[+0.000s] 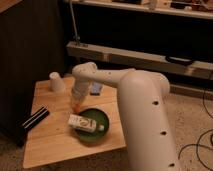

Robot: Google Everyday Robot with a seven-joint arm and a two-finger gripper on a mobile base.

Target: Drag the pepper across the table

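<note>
The pepper (76, 108) is a small orange-red piece in my gripper, just left of the green plate (98, 134). My gripper (76, 102) comes down from the white arm (100, 77) and holds the pepper, hiding its upper end. Only the pepper's tip shows below the gripper.
A white carton (82, 122) lies across the green plate. A white cup (56, 81) stands at the table's back left. A blue pad (96, 88) lies at the back behind the arm. A black bar (34, 119) hangs over the left edge.
</note>
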